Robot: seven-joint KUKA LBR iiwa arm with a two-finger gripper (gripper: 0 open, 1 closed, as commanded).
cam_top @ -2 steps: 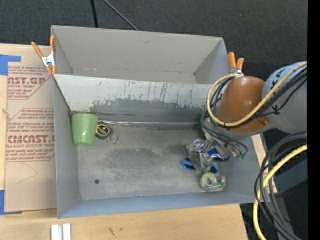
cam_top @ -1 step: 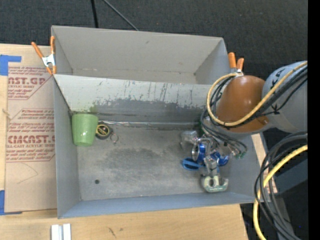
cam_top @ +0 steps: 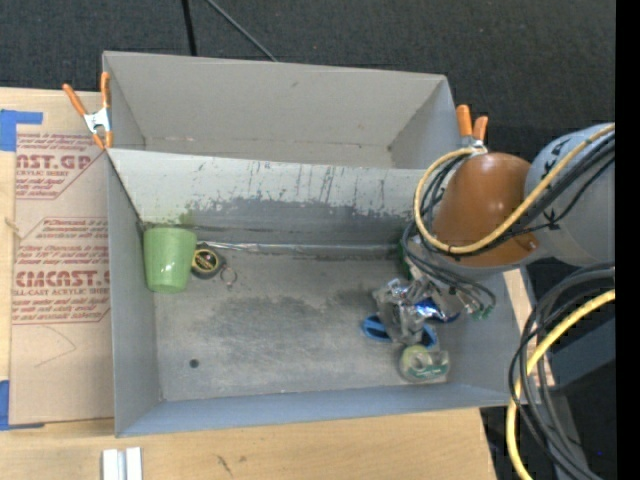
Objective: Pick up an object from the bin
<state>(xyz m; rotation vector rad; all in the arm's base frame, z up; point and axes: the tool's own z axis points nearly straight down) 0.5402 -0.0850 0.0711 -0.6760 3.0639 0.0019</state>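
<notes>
Dark floor lies behind, and a pale wooden counter carries the grey bin I work in.

At the left wall of the bin a green cup lies on its side. Just beside it, to its right, sits a small round gold piece. Both are well apart from me. The middle of the bin floor is bare, scuffed metal.

Toward the right front corner is a small cluster. A blue scrap lies on the floor, and a pale round disc sits near the front wall. My end effector hangs low over this cluster, right beside the blue scrap and just behind the disc. I cannot make out how far it is open, nor whether it has hold of anything. The metal parts and the blue scrap run together where they meet.

By my judgement the task is at the grasp itself. I am down among the things, but nothing is lifted clear of the floor, so closing and raising are left to do.

The right and front walls stand near. The disc crowds the scrap, so I could nudge or catch both. My orange wrist cover and cables hang above the corner and hide part of it.
</notes>
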